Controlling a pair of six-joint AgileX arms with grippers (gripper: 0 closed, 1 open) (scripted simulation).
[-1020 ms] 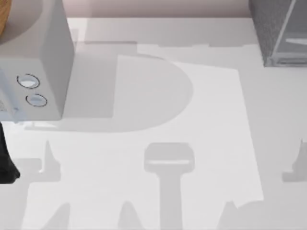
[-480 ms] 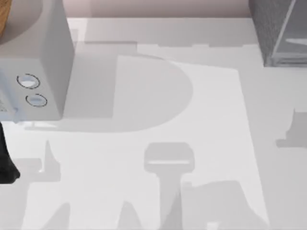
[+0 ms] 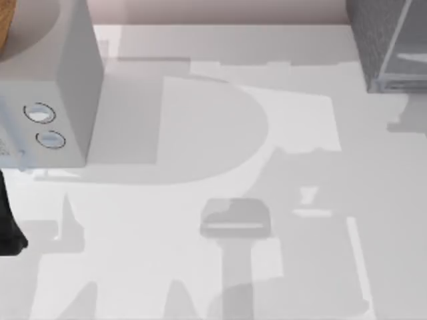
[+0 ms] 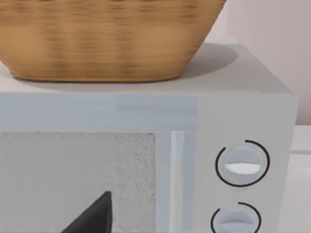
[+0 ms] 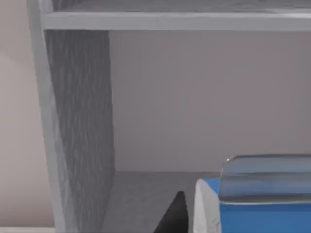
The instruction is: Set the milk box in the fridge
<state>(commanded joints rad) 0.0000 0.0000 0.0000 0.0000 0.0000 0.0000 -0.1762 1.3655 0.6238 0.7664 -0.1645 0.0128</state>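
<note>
The small blue milk box (image 5: 257, 208) with its pale cap sat at the near edge of the right wrist view, right beside a dark fingertip (image 5: 175, 213) of the right gripper, and apparently carried by it. Whether that claw was truly closed on the carton, or how wide it stood, could not be told from these views.

Just beyond the carton opened the large dark grey speckled fridge (image 5: 80, 121), with its pale metal frame, a shelf edge above and a bare floor inside. From above, one corner of the fridge (image 3: 383, 40) stood at the table's far right.

The risks, as I judged them, were that the carton might clip the frame post or the shelf on the way in, or tip if let go before it rested flat on the floor.

The left arm sat parked before the light grey box with two round dials (image 4: 243, 165), which bore a woven tan basket (image 4: 107, 39); its claw's state could not be told either.
</note>
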